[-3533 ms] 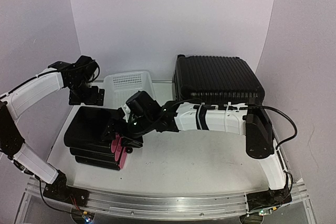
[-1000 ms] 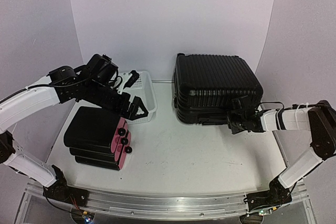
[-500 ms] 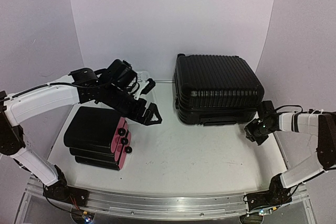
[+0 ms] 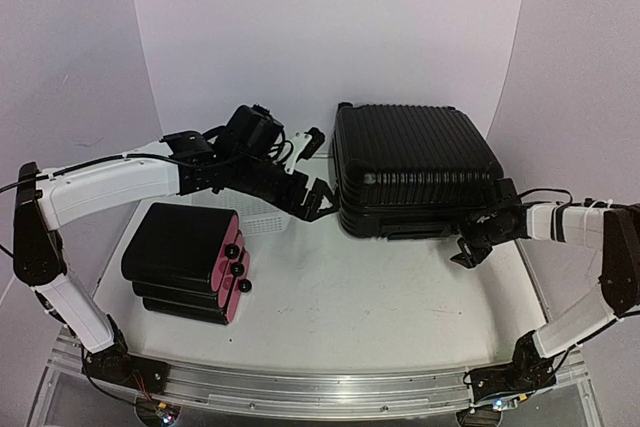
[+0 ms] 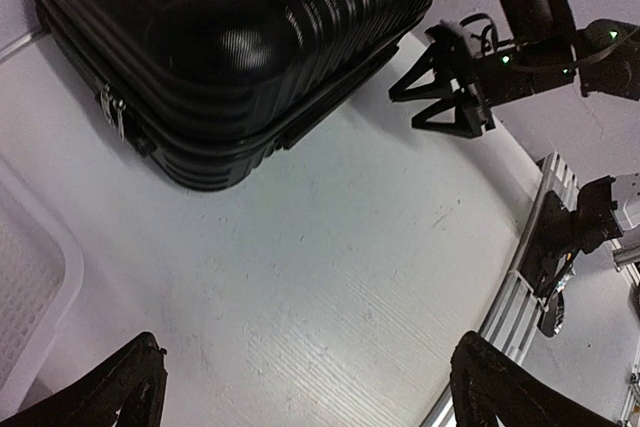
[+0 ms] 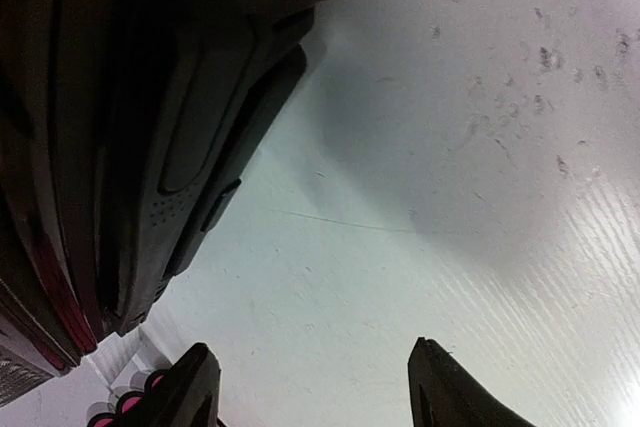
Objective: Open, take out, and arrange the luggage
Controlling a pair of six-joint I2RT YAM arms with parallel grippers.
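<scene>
White table (image 4: pixel 380 297) seen from above: the suitcase (image 4: pixel 415 162) lies flat and shut between my arms. My left gripper (image 4: pixel 320 169) hovers spread wide just beside its left corner. My right gripper (image 4: pixel 478 237) is at the near right corner, fingers apart and holding nothing.

Left wrist: what look like zipper pulls (image 5: pixel 112 107) sit ahead of my fingers, well apart.

Right wrist: the suitcase's side rises left of my fingers, with bare table between them.

I judge the opening hasn't begun. Next I need to pinch a pull and run it round the seam.

The left gripper (image 4: pixel 318 167) swings right to mid-frame, beside the luggage's (image 4: pixel 415 157) left corner; the right gripper (image 4: pixel 470 240), jaws now parted, returns to its lower-right corner.
</scene>
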